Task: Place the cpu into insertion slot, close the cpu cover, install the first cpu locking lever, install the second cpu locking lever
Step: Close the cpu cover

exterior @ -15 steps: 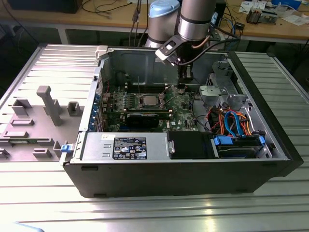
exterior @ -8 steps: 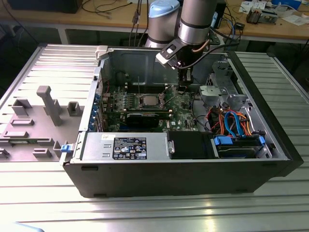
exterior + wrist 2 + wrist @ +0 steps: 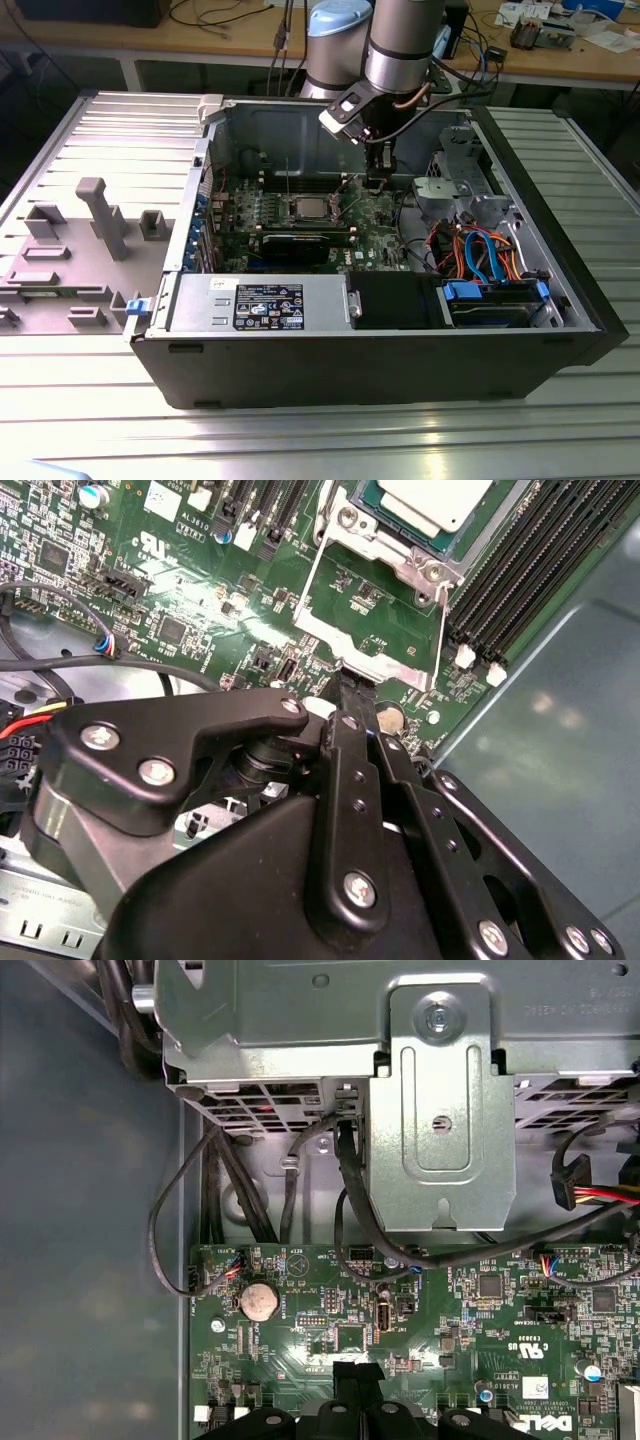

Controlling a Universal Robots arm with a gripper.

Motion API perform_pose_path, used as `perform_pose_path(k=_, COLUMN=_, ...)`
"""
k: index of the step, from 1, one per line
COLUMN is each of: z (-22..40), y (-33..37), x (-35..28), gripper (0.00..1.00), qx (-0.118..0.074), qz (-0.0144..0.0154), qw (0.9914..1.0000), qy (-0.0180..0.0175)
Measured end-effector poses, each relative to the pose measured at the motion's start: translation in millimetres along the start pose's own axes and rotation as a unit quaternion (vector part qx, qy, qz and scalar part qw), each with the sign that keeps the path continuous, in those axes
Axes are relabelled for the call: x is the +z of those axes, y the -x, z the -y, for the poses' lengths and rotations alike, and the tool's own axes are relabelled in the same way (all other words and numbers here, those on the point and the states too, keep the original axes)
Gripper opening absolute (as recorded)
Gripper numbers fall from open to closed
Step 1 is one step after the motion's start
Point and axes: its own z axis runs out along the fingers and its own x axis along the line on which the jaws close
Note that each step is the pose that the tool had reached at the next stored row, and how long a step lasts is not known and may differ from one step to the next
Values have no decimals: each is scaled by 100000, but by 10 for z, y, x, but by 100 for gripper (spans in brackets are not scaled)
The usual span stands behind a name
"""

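Ribbed metal bench (image 3: pixel 100 420), bearing one open computer case (image 3: pixel 350 372) on its side, arm reaching in from above. Item: the cpu (image 3: pixel 432 498), silver-topped, lying in the insertion slot (image 3: pixel 345 520) on the far side of the cover from the gripper, apparently seated flat. Item: the cpu cover (image 3: pixel 372 660), swung open away from the slot and toward the hand, green board (image 3: pixel 180 580) visible through its window. Item: gripper (image 3: pixel 347 692), fingers drawn together with no gap showing, tip meeting the cover's near edge; whether that edge is pinched between them cannot be told. Beside the slot, off to one side of the hand: long black memory slots (image 3: pixel 530 570). Behind the hand: coin battery (image 3: pixel 259 1301), loose black cables (image 3: pixel 180 1230), steel drive cage (image 3: pixel 440 1110). Hazards, as judged: thin contact on a thin plate, so the cover may slip off the tip and drop unguided; a skewed swing could nudge the chip off its seat; a low fingertip could scrape small board parts under the window.
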Motion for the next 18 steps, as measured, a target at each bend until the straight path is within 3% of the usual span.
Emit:
perform_pose_path(k=10, z=15, y=0, x=2, gripper=11, qx=4, qz=1, qw=100000, qy=1)
perform_pose_path(k=14, z=76, y=1, x=17, gripper=11, qx=-4, qz=5, qw=100000, qy=-2)
perform_pose_path(k=18, z=81, y=1, x=21, gripper=11, qx=1, qz=-1, qw=100000, qy=-2)
